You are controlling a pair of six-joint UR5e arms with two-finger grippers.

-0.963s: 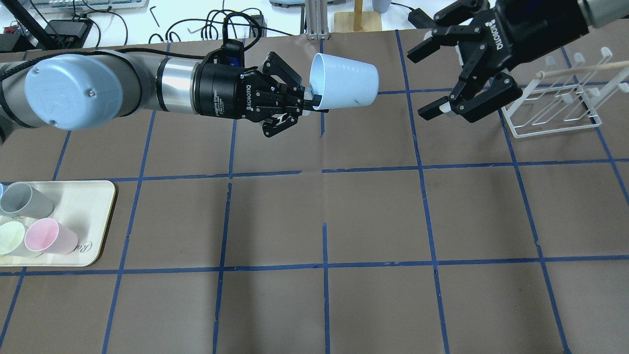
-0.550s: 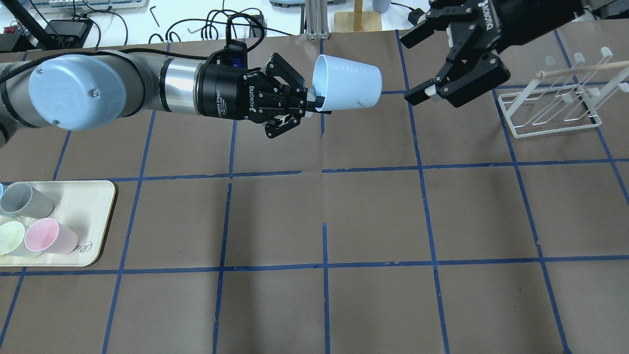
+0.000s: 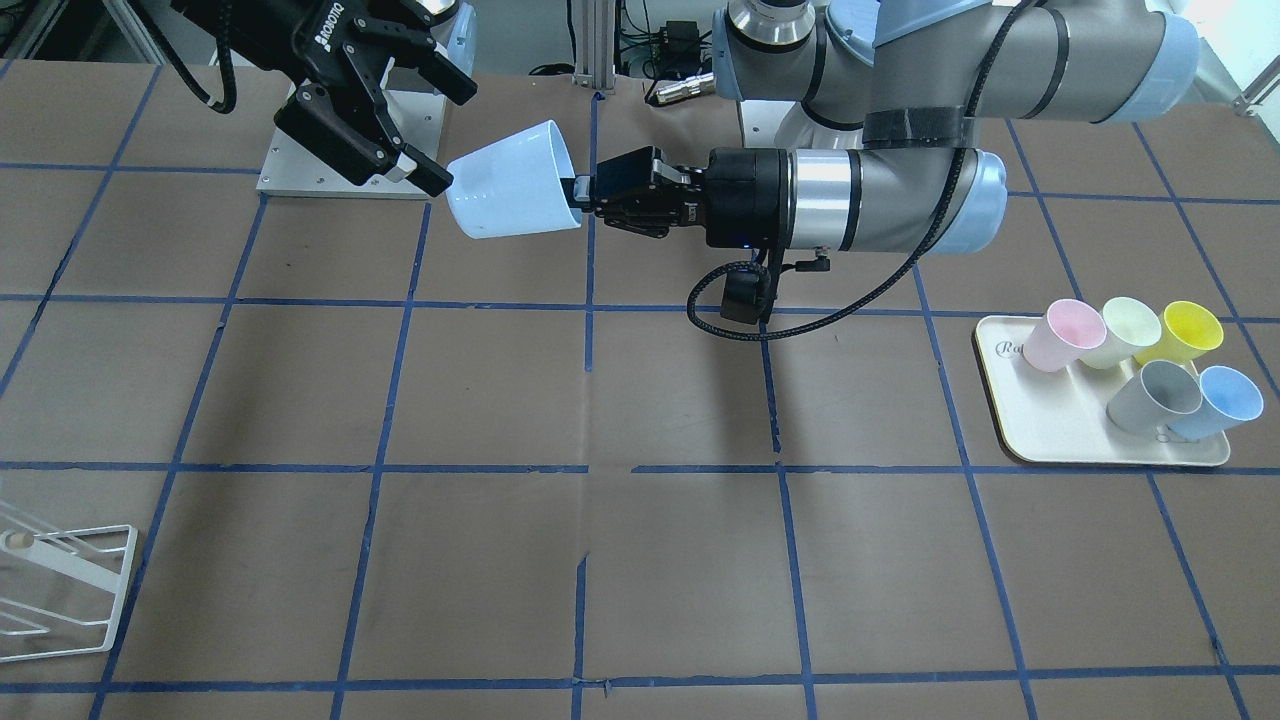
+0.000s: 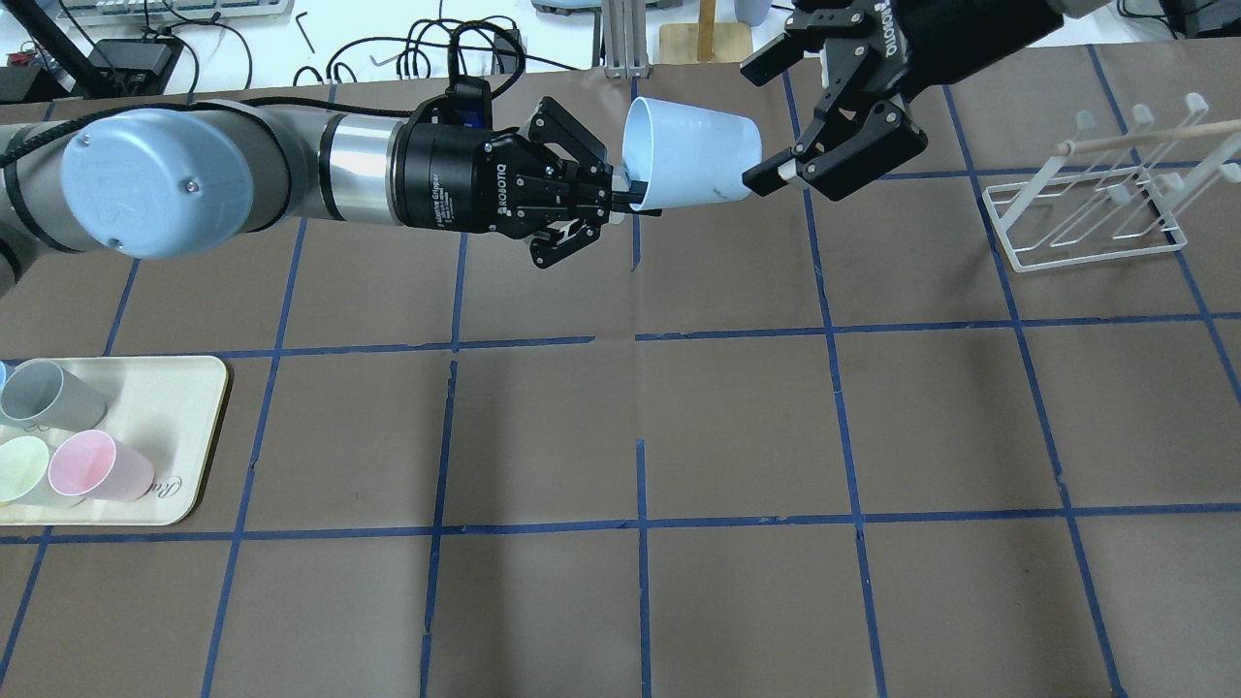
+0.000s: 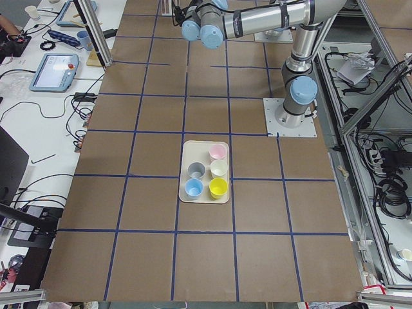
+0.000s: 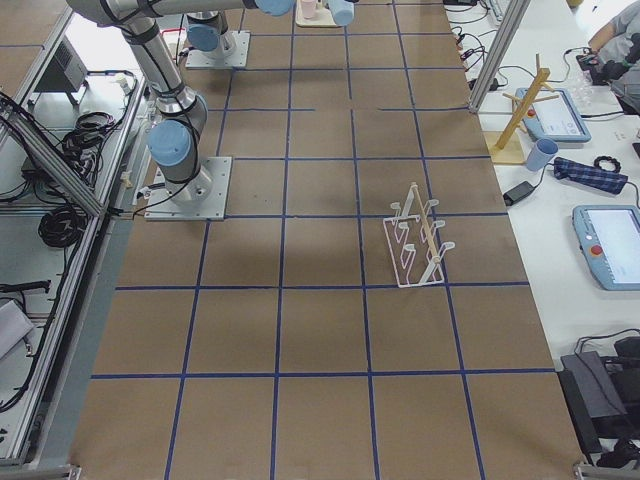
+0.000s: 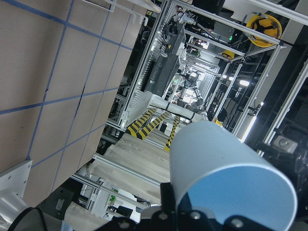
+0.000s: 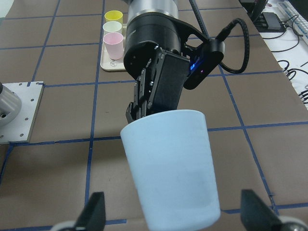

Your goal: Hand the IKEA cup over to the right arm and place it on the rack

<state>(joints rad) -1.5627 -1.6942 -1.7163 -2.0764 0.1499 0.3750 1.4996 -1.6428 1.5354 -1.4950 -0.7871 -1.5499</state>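
Note:
The pale blue IKEA cup (image 4: 693, 155) hangs on its side above the table, mouth towards my left arm. My left gripper (image 4: 625, 199) is shut on its rim, one finger inside. It shows in the front view (image 3: 515, 180), the left wrist view (image 7: 226, 178) and the right wrist view (image 8: 171, 163). My right gripper (image 4: 758, 124) is open, its fingers on either side of the cup's base end without closing on it; in the right wrist view (image 8: 174, 216) both pads stand apart from the cup wall. The white wire rack (image 4: 1096, 204) stands at the far right.
A cream tray (image 3: 1060, 440) on my left side holds a pink cup (image 3: 1065, 335), a grey cup (image 3: 1150, 395), a second blue cup (image 3: 1215, 400) and two yellowish ones. A wooden stand (image 6: 520, 110) and cables lie beyond the table's far edge.
My right gripper has moved left from near the rack to the cup's base, still open. My left gripper has held the cup almost still.

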